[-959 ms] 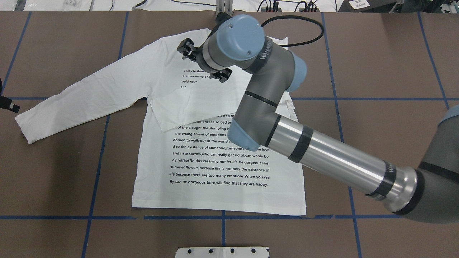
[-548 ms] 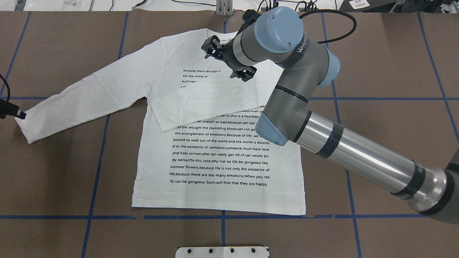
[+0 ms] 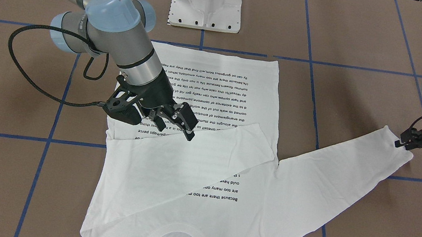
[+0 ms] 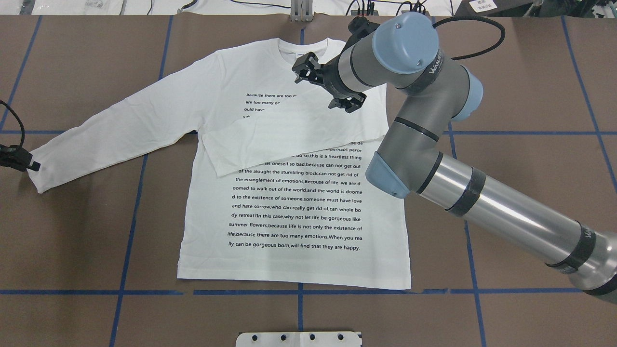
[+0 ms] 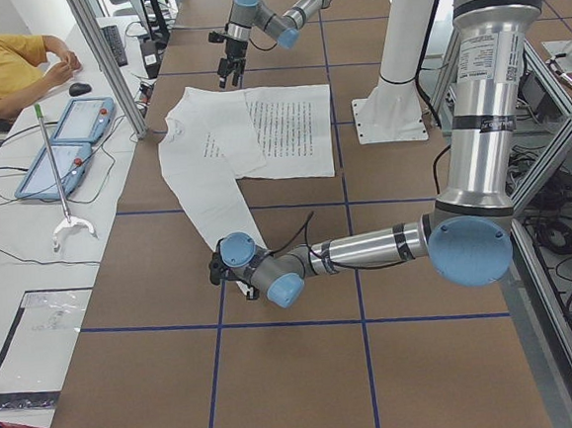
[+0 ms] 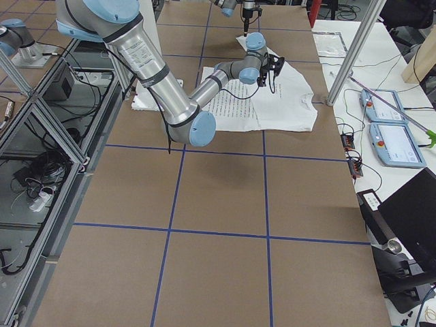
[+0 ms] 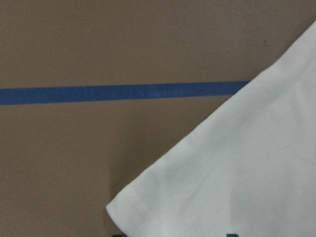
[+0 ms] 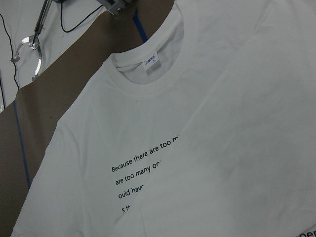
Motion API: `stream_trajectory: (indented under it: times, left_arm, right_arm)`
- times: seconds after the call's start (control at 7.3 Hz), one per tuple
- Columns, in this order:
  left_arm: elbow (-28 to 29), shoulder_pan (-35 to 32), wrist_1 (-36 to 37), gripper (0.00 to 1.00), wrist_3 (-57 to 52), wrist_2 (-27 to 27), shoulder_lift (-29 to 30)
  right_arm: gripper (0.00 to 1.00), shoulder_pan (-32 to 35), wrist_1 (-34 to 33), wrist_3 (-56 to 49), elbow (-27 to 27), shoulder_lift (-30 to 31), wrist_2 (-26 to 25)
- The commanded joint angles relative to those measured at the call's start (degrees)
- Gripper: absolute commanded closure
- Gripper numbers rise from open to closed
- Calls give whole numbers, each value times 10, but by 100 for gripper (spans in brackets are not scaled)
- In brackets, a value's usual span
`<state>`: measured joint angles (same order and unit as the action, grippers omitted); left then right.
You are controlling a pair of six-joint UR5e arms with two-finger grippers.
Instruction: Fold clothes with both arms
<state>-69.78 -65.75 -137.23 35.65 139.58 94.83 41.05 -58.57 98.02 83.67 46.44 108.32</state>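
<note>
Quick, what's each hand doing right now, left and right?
Left hand: closing, at the sleeve cuff, nothing gripped.
Right hand: open and empty, above the shirt.

You see the shirt [image 4: 294, 212] flat on the table [image 4: 72, 241], one sleeve [image 4: 270, 140] across its chest, right gripper [image 4: 324, 89] above it, left gripper [image 4: 30, 165] at the other cuff [image 4: 41, 182].

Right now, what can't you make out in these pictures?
Whether the black two-finger left gripper grips the white long-sleeved shirt's cuff: the left wrist view's bottom edge cuts off the gripper; elsewhere too small.
Part of the black printed text: the folded sleeve covers it in every view.
Small collar tag's wording: too small, right wrist view.
</note>
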Motion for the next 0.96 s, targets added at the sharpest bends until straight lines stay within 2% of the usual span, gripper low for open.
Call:
stream_trajectory:
  times: [0.0,0.14,0.41,0.69,0.82]
  left_arm:
    - [-5,-1,0,44,-2,-1,-4]
    - [-7,-1,0,38,-1,-1,-4]
    - [-5,-1,0,38,-1,-38,-3]
    - [-5,-1,0,41,-1,-41,-3]
    - [-5,-1,0,57,-1,-41,-4]
  right_arm:
    - [1,-3,0,1,-1,1,-1]
    - [1,-4,0,1,-1,1,-1]
    - [1,-4,0,1,-1,1,-2]
    - [1,-4,1,2,0,3,-3]
    - [1,-4,1,2,1,3,-3]
